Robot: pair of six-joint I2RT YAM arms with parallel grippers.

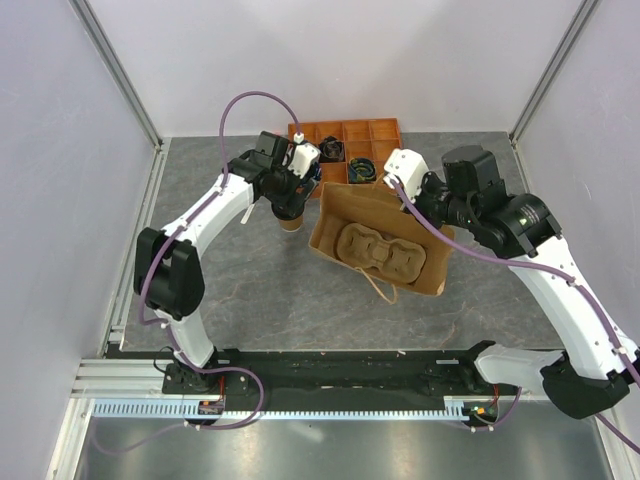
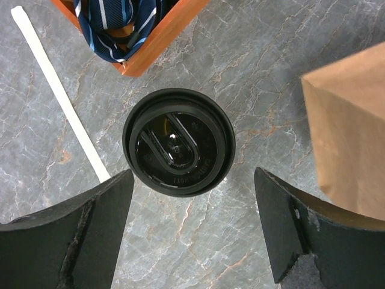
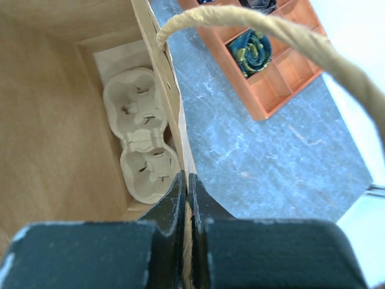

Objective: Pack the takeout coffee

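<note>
Bare table (image 2: 258, 72) rings coffee cup (image 2: 178, 141); orange tray (image 2: 159, 39) close behind, paper bag (image 2: 349, 120) close right, mouth open.

A grey, marble-veined bench (image 1: 250, 290) fills the enclosure under soft, even light; plain pale walls (image 1: 60, 150) close it in on three sides, met at the far corners by slanting aluminium posts (image 1: 115, 70); a black rail (image 1: 330, 368) and a white slotted duct (image 1: 300, 408) run along the near edge.
</note>
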